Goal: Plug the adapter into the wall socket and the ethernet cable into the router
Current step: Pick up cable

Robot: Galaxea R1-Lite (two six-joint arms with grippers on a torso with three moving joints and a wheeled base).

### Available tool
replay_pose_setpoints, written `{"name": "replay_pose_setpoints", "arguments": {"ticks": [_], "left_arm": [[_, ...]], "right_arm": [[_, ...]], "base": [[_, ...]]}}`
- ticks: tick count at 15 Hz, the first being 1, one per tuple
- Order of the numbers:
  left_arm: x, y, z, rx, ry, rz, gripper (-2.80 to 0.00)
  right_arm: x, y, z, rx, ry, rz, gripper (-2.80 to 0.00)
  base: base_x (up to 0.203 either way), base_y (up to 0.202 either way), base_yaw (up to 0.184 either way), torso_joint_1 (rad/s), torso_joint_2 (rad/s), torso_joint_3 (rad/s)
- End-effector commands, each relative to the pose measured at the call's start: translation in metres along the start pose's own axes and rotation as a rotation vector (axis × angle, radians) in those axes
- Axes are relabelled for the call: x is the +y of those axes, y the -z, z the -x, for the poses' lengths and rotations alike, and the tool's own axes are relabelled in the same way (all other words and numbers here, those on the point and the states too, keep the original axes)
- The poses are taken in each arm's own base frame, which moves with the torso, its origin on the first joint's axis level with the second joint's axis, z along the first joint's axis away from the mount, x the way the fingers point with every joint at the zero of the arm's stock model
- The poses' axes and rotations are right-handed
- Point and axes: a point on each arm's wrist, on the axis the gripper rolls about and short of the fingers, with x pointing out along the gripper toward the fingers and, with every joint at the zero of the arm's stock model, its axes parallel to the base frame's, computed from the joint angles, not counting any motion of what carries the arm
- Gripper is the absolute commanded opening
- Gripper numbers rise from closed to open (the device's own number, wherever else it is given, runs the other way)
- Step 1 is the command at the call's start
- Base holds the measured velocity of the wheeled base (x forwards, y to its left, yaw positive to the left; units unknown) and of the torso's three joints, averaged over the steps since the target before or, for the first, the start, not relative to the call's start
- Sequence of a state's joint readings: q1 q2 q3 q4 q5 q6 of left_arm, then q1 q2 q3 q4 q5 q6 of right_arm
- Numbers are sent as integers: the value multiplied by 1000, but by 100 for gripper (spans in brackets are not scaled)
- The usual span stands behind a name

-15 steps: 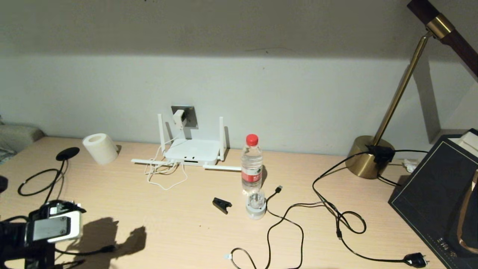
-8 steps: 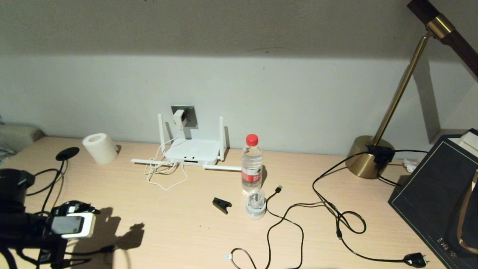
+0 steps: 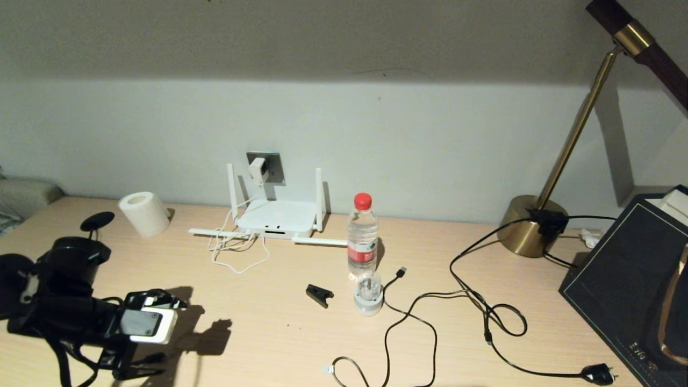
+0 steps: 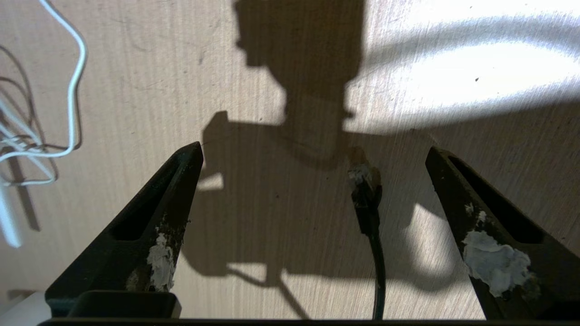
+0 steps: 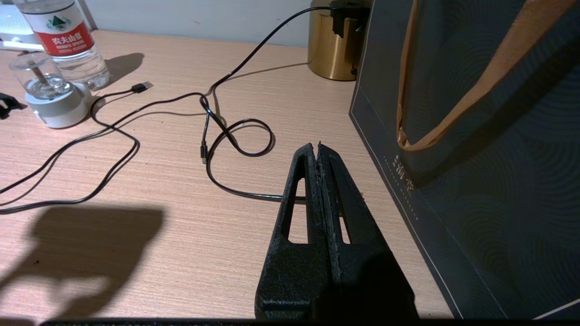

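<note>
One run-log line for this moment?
adapter: in wall socket | left gripper: open over ethernet cable | right gripper: shut, parked

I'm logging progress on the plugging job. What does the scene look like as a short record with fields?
adapter: seated in the wall socket
router: on the desk below the socket
ethernet cable: plug end lying on the desk, not in the router
left pincer: open, above the cable's plug, holding nothing
right pincer: shut, empty, beside the dark bag
</note>
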State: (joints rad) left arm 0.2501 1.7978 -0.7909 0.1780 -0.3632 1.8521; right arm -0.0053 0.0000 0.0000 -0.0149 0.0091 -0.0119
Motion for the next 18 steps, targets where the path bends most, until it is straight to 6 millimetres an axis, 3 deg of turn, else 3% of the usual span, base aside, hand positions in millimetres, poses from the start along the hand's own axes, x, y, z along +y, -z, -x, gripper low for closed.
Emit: {"name": "replay_pose_setpoints", "arguments": {"ticks": [1, 5, 10, 18], "left_arm": [[0, 4, -9, -11, 32, 4, 0], [4, 2, 2, -36, 118, -4, 0], [0, 21, 16, 22, 191, -7, 0], [7, 40, -9, 39, 249, 17, 0]], "right_arm": [[0, 1, 0, 6, -1, 0, -280], [0, 1, 0, 6, 1, 0, -280], [0, 1, 0, 6, -1, 0, -280], [0, 1, 0, 6, -1, 0, -280]], "base": [[0, 0, 0, 0, 0, 0], [0, 0, 0, 0, 0, 0], [0, 0, 0, 0, 0, 0], [0, 0, 0, 0, 0, 0]]}}
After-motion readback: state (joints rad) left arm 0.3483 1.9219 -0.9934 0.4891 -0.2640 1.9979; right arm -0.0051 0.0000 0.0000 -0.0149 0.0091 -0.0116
